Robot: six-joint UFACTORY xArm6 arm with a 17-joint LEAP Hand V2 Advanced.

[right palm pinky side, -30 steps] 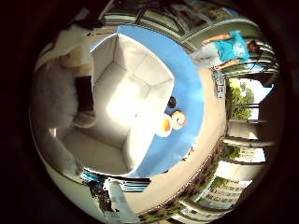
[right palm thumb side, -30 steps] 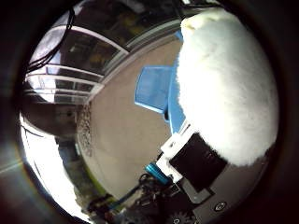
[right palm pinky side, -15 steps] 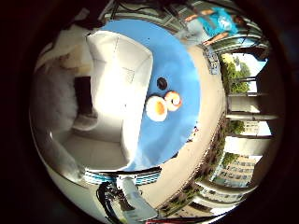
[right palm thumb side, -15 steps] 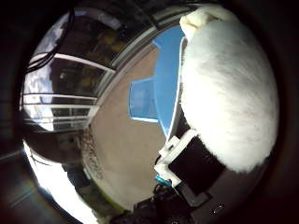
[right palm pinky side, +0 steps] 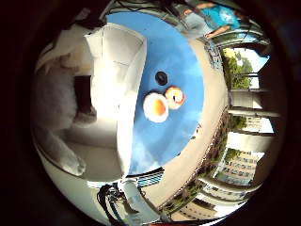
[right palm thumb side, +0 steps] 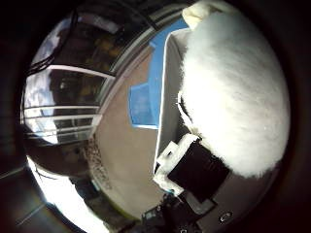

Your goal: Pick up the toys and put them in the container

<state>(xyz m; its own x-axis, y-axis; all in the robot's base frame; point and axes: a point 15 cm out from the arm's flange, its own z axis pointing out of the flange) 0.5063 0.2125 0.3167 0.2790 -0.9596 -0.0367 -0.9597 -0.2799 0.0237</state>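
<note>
A white fluffy plush toy [right palm thumb side: 233, 87] fills much of the right thumb side palm view, close against the palm. My hand [right palm thumb side: 199, 170] is shut on it, with a black and white finger part pressed into the fur. In the right little finger side palm view the plush [right palm pinky side: 55, 99] lies beside a black finger part [right palm pinky side: 83, 94]. Below it stands the white container [right palm pinky side: 118, 66] on a blue table [right palm pinky side: 188, 56]. A white and orange round toy [right palm pinky side: 155, 106] and an orange toy [right palm pinky side: 175, 96] lie on the table beside the container.
A small black object [right palm pinky side: 162, 77] lies on the table near the two toys. The container's rim [right palm thumb side: 167, 92] shows under the plush. A blue square piece [right palm thumb side: 144, 105] lies on the brown floor. Railings and buildings surround the place.
Both views have shifted, so the hand has moved with the plush. The container's wall now lies closer under the plush, and the toys on the table sit nearer the view's middle.
</note>
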